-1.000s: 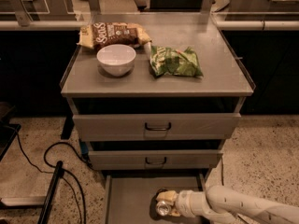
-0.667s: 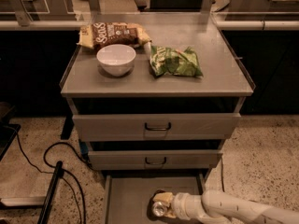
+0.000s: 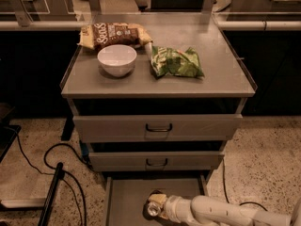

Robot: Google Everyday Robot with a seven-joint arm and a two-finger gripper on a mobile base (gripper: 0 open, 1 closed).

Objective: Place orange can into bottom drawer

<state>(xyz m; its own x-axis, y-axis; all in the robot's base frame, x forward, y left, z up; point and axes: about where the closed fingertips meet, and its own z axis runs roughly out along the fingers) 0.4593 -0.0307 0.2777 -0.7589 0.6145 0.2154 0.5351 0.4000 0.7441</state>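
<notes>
The bottom drawer (image 3: 127, 199) is pulled out at the foot of the grey cabinet, its flat grey floor showing. The orange can (image 3: 155, 206) lies tilted over that floor, silver top toward the camera. My gripper (image 3: 157, 205) reaches in from the right on a white arm and is shut on the can, holding it over the drawer's middle. The fingers are mostly hidden behind the can.
On the cabinet top (image 3: 221, 74) sit a white bowl (image 3: 117, 59), a green snack bag (image 3: 176, 62) and a brown snack bag (image 3: 114, 35). The two upper drawers (image 3: 158, 127) are closed. Black cables (image 3: 51, 164) lie on the floor to the left.
The gripper with the can has moved a little left and slightly lower over the open bottom drawer. Nothing on the cabinet top moved.
</notes>
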